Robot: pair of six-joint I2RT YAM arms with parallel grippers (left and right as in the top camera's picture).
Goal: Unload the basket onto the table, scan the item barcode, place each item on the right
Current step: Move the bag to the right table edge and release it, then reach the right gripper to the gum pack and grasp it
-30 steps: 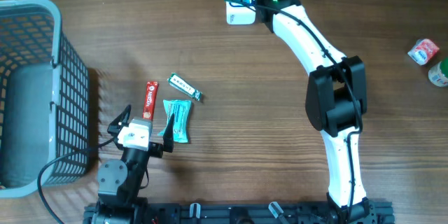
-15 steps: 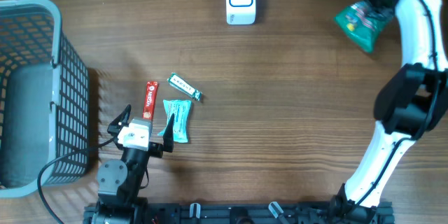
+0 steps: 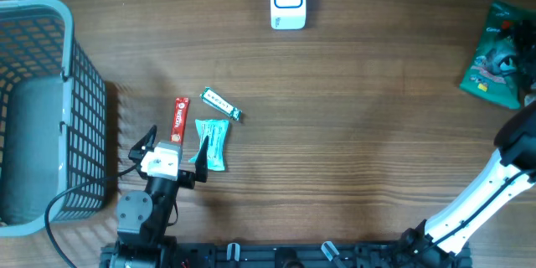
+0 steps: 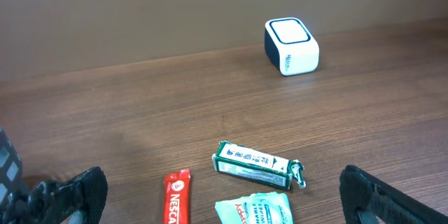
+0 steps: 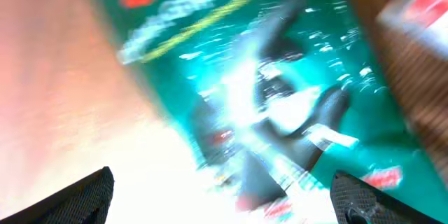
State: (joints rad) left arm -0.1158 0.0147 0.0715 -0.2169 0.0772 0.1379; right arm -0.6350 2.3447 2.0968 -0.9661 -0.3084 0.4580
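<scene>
Spreading under everything: a brown wooden table (image 3: 352,134). Standing at its left edge: a grey mesh basket (image 3: 88,109), with a black cable (image 3: 71,194) trailing past its near corner.

Reaching up from the near right corner and out past the right edge of the overhead view: the white right arm (image 3: 477,201). Showing in its own wrist view, and in part at the right edge from overhead: the right gripper (image 5: 224,196), jaws spread wide, dark fingertips (image 5: 80,199) sitting at the two bottom corners, pinching nothing.

Lying beyond those tips, badly blurred, and showing at the far right edge from overhead: the green packet of gloves, well apart from the scanner. Resting on the wood or hanging above it, cannot tell.

Sitting low at the near left: the left gripper (image 3: 174,144), jaws likewise spread wide, holding nothing, pointing toward the small items.

Sitting at the far edge, near the middle: the white barcode scanner (image 3: 288,0), its top face outlined in dark blue.

Lying close together just ahead of the left gripper, three small items:
- a teal packet (image 3: 212,142), one finger overlapping it from overhead; touching or not, cannot tell
- a red Nescafe stick (image 3: 180,117) just left of it
- a slim green-and-white pack (image 3: 221,105) just beyond both, lying at a slant
</scene>
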